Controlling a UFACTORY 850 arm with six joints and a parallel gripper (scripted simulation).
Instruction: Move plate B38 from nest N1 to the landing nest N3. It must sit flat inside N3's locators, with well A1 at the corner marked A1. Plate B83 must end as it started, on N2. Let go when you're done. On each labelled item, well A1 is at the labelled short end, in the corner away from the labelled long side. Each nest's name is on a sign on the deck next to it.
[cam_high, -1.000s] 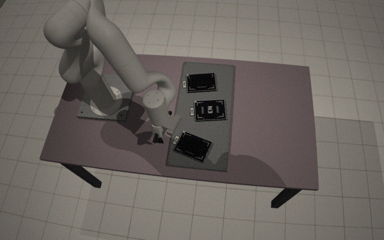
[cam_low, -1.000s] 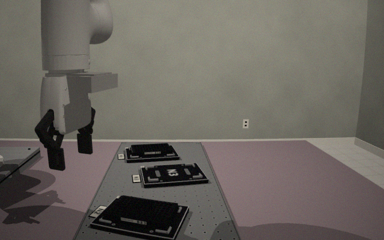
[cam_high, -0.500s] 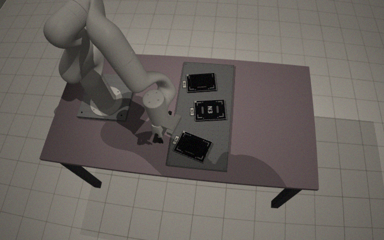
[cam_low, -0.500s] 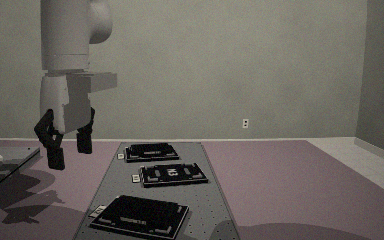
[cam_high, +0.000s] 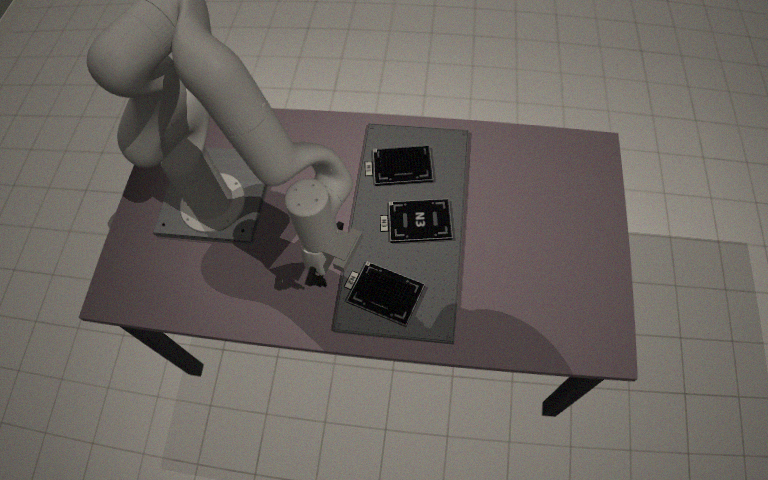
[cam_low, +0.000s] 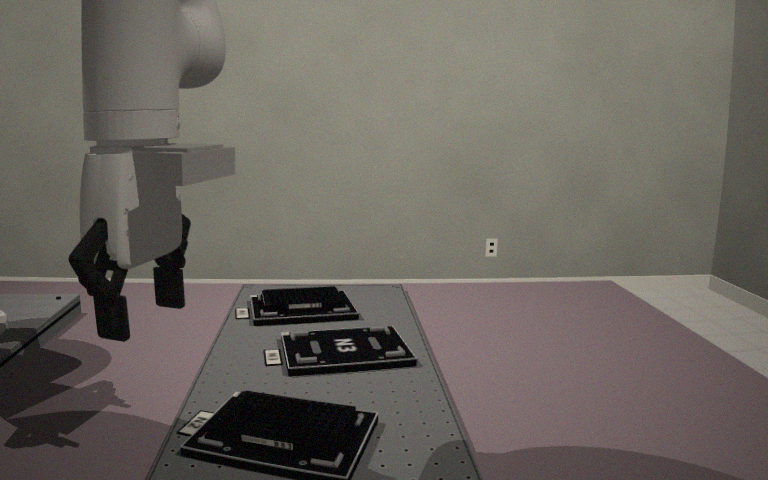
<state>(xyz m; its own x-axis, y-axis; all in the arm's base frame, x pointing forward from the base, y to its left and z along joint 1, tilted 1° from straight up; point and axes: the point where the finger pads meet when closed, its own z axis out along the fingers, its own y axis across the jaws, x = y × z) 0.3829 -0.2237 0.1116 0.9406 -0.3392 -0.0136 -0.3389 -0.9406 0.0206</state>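
Gripper (cam_low: pixel 138 311), wide open and empty left of the deck (cam_low: pixel 317 396), should centre over far plate (cam_low: pixel 303 298) before descending.

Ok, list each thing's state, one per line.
gripper: open, empty, hovering beside the deck.
far plate: seated in its nest.
nest N3: vacant, locators bare.
near plate: sitting on nest N2, turned askew on the deck.

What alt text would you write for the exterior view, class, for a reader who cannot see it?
An open, empty gripper hangs above the purple table, left of a grey deck. On the deck, nest N3 stands bare between two nests that each hold a dark plate, the near one by the N2 sign.
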